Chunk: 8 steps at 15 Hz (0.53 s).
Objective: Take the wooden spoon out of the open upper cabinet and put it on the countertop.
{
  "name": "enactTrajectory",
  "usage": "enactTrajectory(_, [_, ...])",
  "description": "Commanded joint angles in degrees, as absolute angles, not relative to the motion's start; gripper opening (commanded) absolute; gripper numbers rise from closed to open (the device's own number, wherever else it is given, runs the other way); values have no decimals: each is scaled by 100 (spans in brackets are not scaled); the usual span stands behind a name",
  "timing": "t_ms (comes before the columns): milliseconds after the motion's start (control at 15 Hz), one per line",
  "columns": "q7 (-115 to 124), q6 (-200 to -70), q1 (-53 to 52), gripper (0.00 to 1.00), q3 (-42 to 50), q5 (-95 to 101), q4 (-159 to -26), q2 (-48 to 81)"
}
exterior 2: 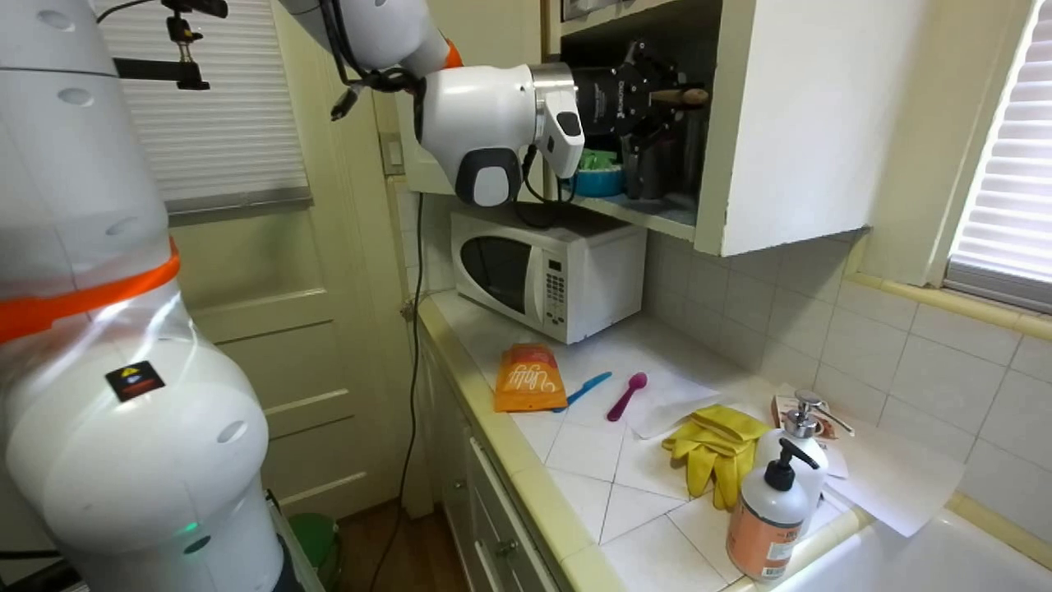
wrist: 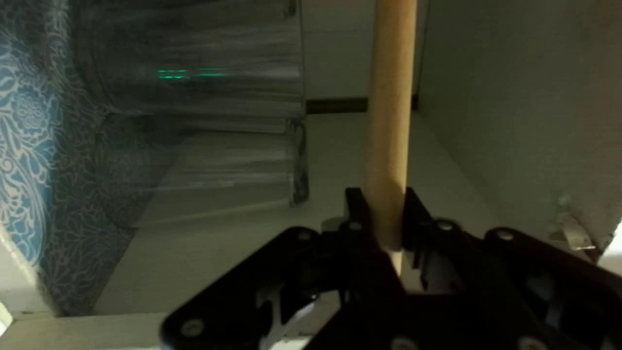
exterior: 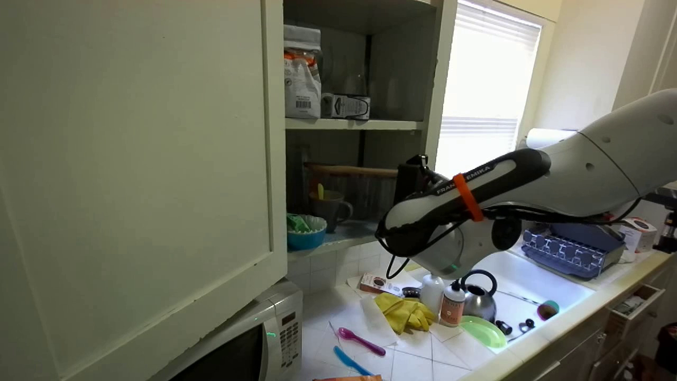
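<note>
The wooden spoon [exterior: 355, 170] lies level in the lower compartment of the upper cabinet [exterior: 354, 125], above the cups and glasses. An end of it shows in an exterior view [exterior 2: 682, 97]. In the wrist view its handle [wrist: 391, 107] runs up from between the fingers and out of the top edge; its head cannot be made out. My gripper [wrist: 381, 206] is shut on the handle, with a finger against each side. In an exterior view the gripper [exterior 2: 662, 99] is inside the cabinet opening. The countertop [exterior 2: 592, 460] is below, with small items on it.
Clear glasses [wrist: 218, 160], a dark mug [exterior: 330, 209] and a blue bowl [exterior: 307, 235] stand under the spoon. The cabinet door [exterior: 143, 137] is open. A microwave [exterior 2: 546, 267], yellow gloves [exterior 2: 715, 448], a purple spoon [exterior 2: 627, 396] and pump bottles [exterior 2: 768, 518] are on the counter.
</note>
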State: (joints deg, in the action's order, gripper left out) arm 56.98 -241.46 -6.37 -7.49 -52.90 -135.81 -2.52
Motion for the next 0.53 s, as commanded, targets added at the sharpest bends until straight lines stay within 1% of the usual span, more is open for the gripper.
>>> enactTrajectory(0, [6133,-24357,-815,5,-855,-5315,-14025,-618])
enactTrajectory(200, [6208,-24357,-915,5,-937,-5196,-14376,-932])
enactTrajectory(267, [6248,-24356,-616,5,-1304,-5232,-14528,-1041])
enactTrajectory(467, [6239,-24339,-341,5,-1818,-5503,-15064,-1466])
